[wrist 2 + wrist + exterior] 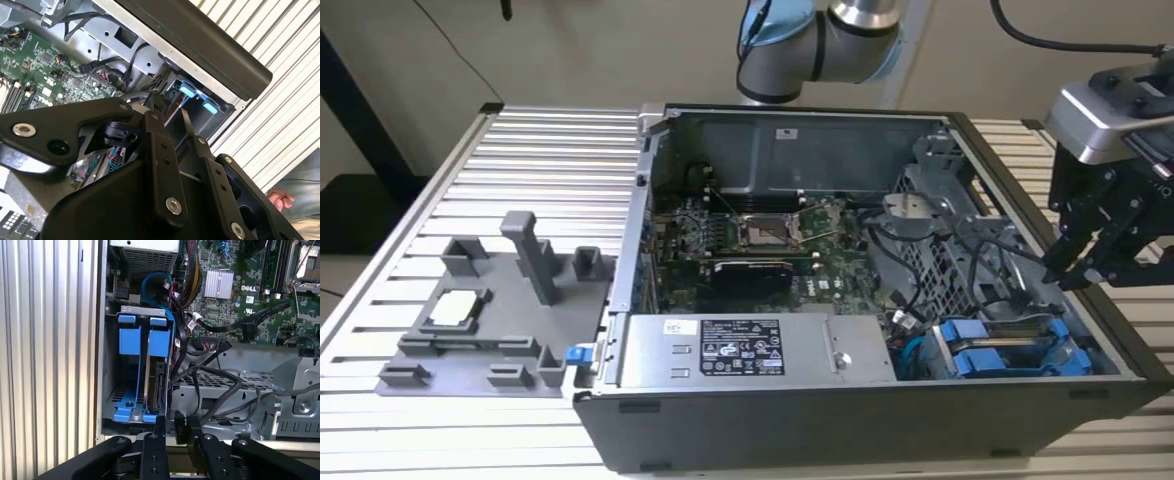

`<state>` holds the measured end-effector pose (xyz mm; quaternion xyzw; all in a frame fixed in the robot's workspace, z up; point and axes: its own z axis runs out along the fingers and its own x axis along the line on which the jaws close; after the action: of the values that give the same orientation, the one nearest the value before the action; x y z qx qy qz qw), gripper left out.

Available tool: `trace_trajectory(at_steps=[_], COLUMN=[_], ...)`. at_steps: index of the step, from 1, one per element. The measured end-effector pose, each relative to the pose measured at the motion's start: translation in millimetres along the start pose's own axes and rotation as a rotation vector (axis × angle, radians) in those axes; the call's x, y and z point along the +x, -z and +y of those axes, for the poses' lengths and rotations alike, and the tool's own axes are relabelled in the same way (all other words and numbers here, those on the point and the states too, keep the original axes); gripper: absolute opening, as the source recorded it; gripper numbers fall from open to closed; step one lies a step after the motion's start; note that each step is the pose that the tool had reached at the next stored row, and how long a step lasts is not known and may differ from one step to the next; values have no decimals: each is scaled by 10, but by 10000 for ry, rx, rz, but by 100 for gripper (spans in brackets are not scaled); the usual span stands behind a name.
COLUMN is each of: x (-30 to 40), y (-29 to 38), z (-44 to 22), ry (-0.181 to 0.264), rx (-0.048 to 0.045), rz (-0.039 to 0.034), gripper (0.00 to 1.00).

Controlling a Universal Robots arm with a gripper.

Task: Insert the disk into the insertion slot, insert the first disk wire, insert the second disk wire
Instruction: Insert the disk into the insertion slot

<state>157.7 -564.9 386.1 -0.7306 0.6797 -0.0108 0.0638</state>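
The disk (156,385) stands edge-on in its blue carrier (159,342) inside the insertion slot of the grey drive cage (106,365). In the exterior view the blue carriers (1001,350) sit at the case's front right corner. My gripper (176,426) hovers just off the cage's open end, over the case's right wall (1081,272). Its fingers (155,120) are mostly shut, and a small black wire connector (178,424) lies between the tips, touching at most one finger. That connector (157,100) sits at one fingertip in the second wrist view.
A second blue carrier (128,340) stands beside the disk. Black cables (220,390) and a blue cable (147,280) crowd the space by the cage. The power-supply box (734,350) and motherboard (761,235) fill the case. A grey fixture (494,300) sits on the table. A person's hand (277,200) is nearby.
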Motion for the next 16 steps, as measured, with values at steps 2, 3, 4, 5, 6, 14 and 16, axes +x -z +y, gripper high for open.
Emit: trace_trajectory(at_steps=[2, 3, 4, 5, 6, 14, 16], x=[-5, -9, -8, -8, -8, -9, -9], y=[-2, -1, -2, -1, -2, -1, -1], z=[-1, -1, -1, -1, -1, -1, -1], ry=[1, 1, 1, 1, 1, 1, 1], rx=[-4, -5, -5, -5, -5, -6, -6], rz=[-2, 0, 0, 0, 0, 1, 0], gripper=[31, 31, 31, 29, 29, 19, 19])
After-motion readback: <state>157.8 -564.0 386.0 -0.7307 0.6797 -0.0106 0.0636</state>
